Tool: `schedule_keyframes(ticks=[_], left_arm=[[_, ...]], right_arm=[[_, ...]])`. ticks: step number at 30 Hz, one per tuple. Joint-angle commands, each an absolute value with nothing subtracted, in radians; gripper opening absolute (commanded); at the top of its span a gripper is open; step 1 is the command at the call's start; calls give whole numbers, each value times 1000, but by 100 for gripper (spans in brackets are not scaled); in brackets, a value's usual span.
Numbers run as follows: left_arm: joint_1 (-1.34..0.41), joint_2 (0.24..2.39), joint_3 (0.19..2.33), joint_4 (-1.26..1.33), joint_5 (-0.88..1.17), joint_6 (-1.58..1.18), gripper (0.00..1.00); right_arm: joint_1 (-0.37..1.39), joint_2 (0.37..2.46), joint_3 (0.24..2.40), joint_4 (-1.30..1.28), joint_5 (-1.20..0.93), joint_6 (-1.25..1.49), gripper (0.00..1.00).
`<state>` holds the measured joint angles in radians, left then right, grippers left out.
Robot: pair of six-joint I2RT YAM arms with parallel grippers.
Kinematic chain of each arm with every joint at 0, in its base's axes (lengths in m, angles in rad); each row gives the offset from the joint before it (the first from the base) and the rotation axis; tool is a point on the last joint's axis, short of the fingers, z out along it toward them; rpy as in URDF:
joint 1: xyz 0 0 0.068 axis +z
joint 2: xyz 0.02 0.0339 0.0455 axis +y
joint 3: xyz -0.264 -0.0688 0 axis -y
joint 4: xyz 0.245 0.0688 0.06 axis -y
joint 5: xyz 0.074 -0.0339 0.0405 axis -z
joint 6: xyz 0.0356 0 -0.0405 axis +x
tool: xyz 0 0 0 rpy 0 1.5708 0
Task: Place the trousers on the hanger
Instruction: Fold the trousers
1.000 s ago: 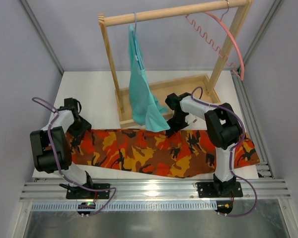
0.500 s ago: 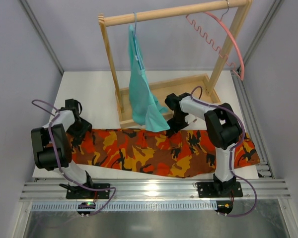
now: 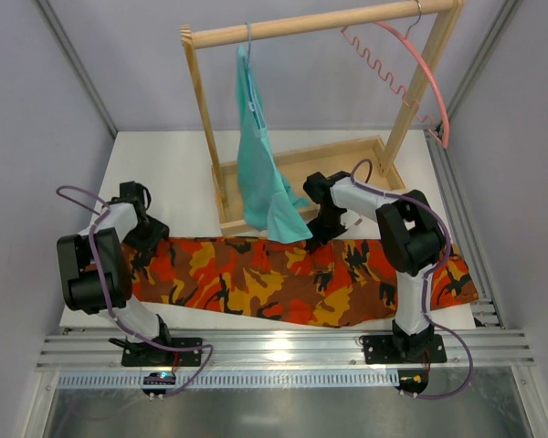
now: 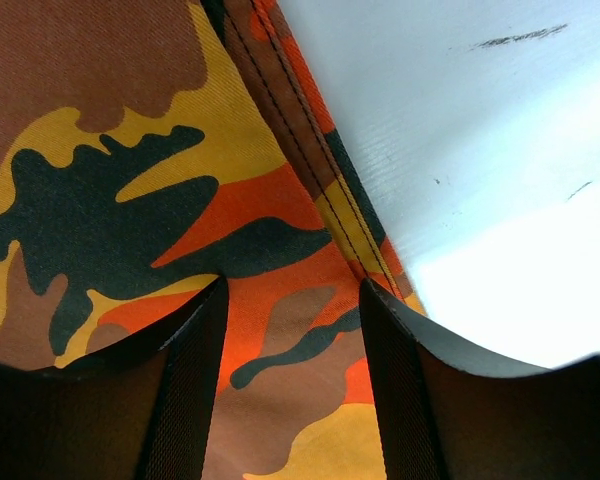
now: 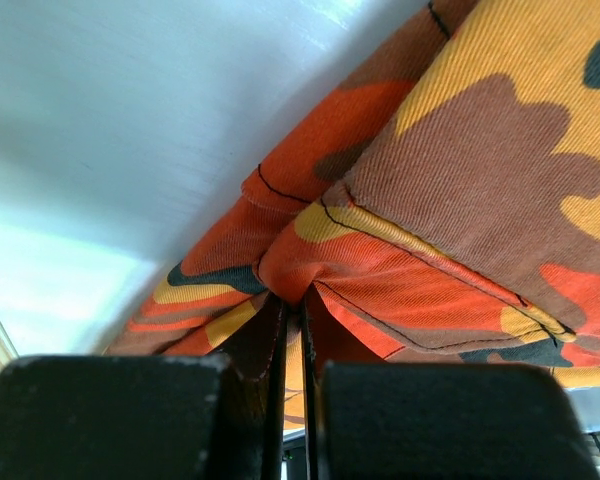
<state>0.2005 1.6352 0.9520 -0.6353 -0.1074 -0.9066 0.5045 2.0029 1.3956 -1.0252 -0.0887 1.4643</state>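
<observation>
Pinched tight between the right fingers (image 5: 435,425) is a bunched fold at the far edge of the trousers (image 5: 460,180). The fingers are shut on the cloth with no gap left, just above the white desk (image 5: 100,130). On the other side the left fingers (image 4: 395,400) are held wide, set over the trousers with the stitched edge seam at one finger. Cloth lies flat between them and nothing is gripped there yet.

From above, the trousers are seen stretched full length across the near desk, from one arm to the other. They lie well apart from the pink hanger (image 3: 424,64), which is hooked bare on the right end of the wooden rail (image 3: 320,25).

The step in hand is judged to be the pick-up: one grasp is made, the second not yet closed. Next, it would seem, the left fingers are to be closed on that seam. The cloth would then be lifted by both and carried up to the wavy bar. That is a long reach, with slack to be kept off the rack post.

At the rack's foot a shallow wooden tray (image 3: 301,153) is seen. The tail of the teal garment (image 3: 260,164) hangs down over its near left corner, and nothing else can be made out in it.
</observation>
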Motion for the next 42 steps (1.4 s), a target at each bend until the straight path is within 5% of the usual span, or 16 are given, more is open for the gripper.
schedule_keyframes(ticks=[1, 12, 16, 20, 22, 29, 33, 42], left_arm=[[199, 1672, 936, -584, -103, -922, 55], [199, 1710, 979, -592, -109, -920, 50], [199, 1717, 979, -598, -106, -916, 39], [199, 1706, 982, -607, -123, -908, 14], [199, 1689, 988, -621, -123, -902, 12], [196, 1603, 1009, -647, -112, -940, 49], [180, 1589, 1013, -676, -150, -972, 52], [175, 1641, 1003, -647, -135, -1042, 40]], right_arm=[[508, 1965, 1381, -1035, -25, 1457, 4], [509, 1959, 1393, -1046, -5, 1448, 4], [509, 1951, 1393, -1048, -5, 1447, 4], [508, 1939, 1390, -1043, 26, 1434, 4], [508, 1931, 1387, -1037, 23, 1428, 4], [520, 1924, 1367, -1029, 20, 1446, 4], [537, 1931, 1361, -1019, 14, 1454, 4], [546, 1939, 1342, -1000, 12, 1442, 4]])
